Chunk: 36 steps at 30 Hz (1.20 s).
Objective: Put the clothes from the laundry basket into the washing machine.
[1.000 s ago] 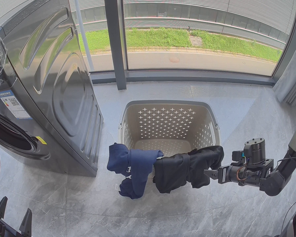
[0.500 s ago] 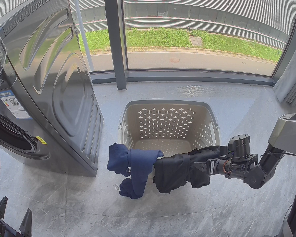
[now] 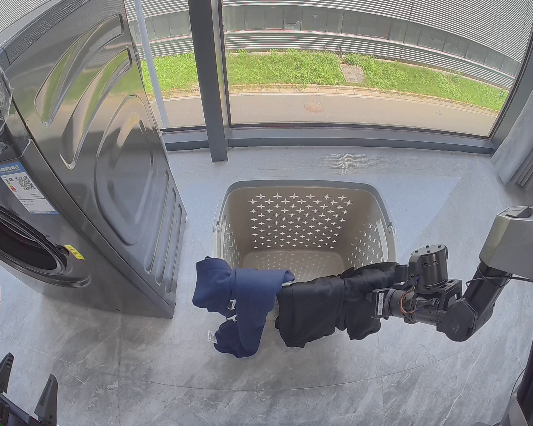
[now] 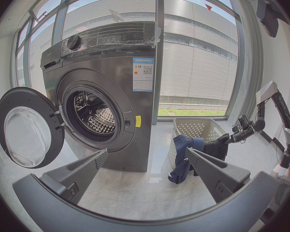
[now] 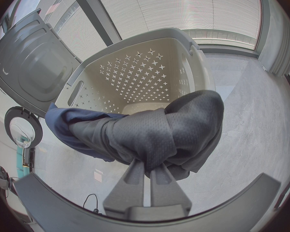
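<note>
A beige laundry basket (image 3: 305, 186) stands on the floor. Over its near rim hang a blue garment (image 3: 238, 303) and a dark grey garment (image 3: 323, 309). My right gripper (image 3: 371, 303) is at the dark garment's right end, shut on a fold of it; in the right wrist view the fingers (image 5: 137, 178) pinch the dark grey garment (image 5: 158, 136) just above the basket (image 5: 135, 71). My left gripper (image 3: 23, 386) sits low at the near left, open and holding nothing, facing the washing machine (image 4: 119, 81), whose round door (image 4: 25, 129) stands open on the drum (image 4: 93, 113).
The washing machine (image 3: 89, 149) stands at the left, close to the basket's left side. A window wall and pillar (image 3: 210, 90) run behind the basket. A curtain (image 3: 527, 143) hangs at the far right. Bare stone floor lies in front of the basket.
My right gripper moved left into the dark grey garment and shut on it. The left gripper has kept still.
</note>
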Tool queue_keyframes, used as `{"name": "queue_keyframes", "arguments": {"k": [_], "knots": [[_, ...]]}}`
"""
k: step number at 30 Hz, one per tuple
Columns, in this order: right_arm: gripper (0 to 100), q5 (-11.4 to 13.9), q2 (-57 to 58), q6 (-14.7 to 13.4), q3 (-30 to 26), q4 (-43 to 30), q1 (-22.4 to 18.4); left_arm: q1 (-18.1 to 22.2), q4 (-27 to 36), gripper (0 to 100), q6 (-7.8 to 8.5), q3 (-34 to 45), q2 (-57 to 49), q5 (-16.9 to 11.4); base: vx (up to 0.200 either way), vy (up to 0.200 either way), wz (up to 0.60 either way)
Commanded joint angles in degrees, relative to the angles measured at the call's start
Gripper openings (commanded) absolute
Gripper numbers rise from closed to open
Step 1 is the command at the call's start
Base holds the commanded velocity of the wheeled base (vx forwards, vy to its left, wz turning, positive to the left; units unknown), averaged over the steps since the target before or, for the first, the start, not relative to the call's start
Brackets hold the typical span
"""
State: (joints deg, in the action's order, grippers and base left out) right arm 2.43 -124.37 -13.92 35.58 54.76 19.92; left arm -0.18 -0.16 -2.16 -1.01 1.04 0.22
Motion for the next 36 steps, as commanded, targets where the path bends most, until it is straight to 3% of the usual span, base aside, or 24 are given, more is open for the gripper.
{"name": "queue_keyframes", "arguments": {"k": [1, 8, 14, 27, 36], "knots": [[0, 0.04, 3.17, -0.05, -2.54, 0.44, 1.17, 0.01, -0.02, 100, -0.04, 1.01, -0.95, 0.04, 0.000, 0.000, 0.00], [0, -0.05, 14.86, 0.12, -9.83, 2.02, 4.69, 0.01, -0.02, 100, -0.04, 1.01, -0.95, 0.04, 0.000, 0.000, 0.00], [0, -0.05, 21.98, 0.12, -11.68, 1.31, 6.45, 0.01, -0.02, 100, -0.04, 1.01, -0.95, 0.04, 0.000, 0.000, 0.00], [0, -0.14, 29.36, -0.14, -10.80, 2.11, 7.68, 0.01, -0.02, 100, -0.04, 1.01, -0.95, 0.04, 0.000, 0.000, 0.00], [0, -0.05, 37.18, -0.76, -7.55, 2.11, 11.11, 0.01, -0.02, 100, 0.22, 1.01, -0.95, 0.04, 0.000, 0.000, 0.00]]}}
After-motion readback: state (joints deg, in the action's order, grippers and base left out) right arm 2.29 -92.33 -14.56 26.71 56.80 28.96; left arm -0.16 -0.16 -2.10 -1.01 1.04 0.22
